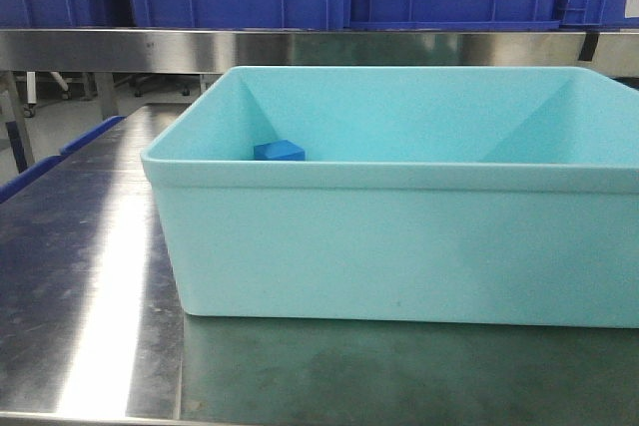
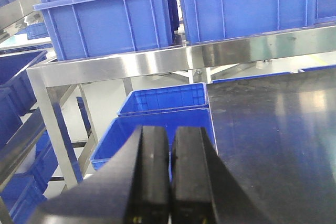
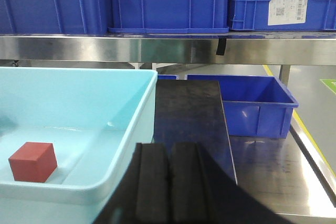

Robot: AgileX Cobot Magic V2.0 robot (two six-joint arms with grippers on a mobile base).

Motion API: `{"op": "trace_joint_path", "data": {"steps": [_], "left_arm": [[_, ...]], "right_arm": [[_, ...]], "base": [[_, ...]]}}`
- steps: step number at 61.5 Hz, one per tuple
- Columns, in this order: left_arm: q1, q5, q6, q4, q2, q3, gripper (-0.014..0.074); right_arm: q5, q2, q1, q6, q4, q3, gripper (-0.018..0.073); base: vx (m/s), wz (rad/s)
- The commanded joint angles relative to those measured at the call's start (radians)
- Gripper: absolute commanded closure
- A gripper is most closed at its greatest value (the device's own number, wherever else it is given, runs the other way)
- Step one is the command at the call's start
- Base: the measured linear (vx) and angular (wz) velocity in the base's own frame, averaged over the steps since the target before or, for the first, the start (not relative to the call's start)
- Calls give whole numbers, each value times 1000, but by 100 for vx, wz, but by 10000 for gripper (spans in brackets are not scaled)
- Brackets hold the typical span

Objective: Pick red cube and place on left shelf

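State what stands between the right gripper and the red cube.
Right wrist view: only the near rim of the turquoise bin separates right gripper from red cube.

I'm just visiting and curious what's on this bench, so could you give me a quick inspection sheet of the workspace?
Surface: stainless steel table, reflective.
Job's things: red cube on the floor of the light blue tub.
Clutter: blue cube in the same tub.
Grippers: left gripper and right gripper, fingers shut, holding nothing.
Cables: nothing seen.
Surroundings: steel shelf carrying blue crates.
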Motion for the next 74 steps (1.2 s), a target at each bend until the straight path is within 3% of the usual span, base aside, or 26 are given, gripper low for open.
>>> {"op": "trace_joint_path", "data": {"steps": [1, 37, 49, 67, 74], "left_arm": [[-5, -91, 1, -5, 7, 22, 491], [-5, -91, 1, -5, 7, 22, 491], [-5, -91, 1, -5, 7, 22, 491], [-5, -91, 1, -5, 7, 22, 491], [-5, -91, 1, -5, 7, 22, 491]], "right_arm": [[-99, -18, -5, -8, -7, -25, 504], [-176, -18, -5, -6, -7, -25, 504], [-213, 9, -3, 46, -7, -45, 504], [-199, 331, -3, 75, -7, -310, 504], [-73, 502, -2, 75, -7, -469, 504]], "base": [[0, 0], [0, 0], [0, 0], [0, 0], [0, 0]]}}
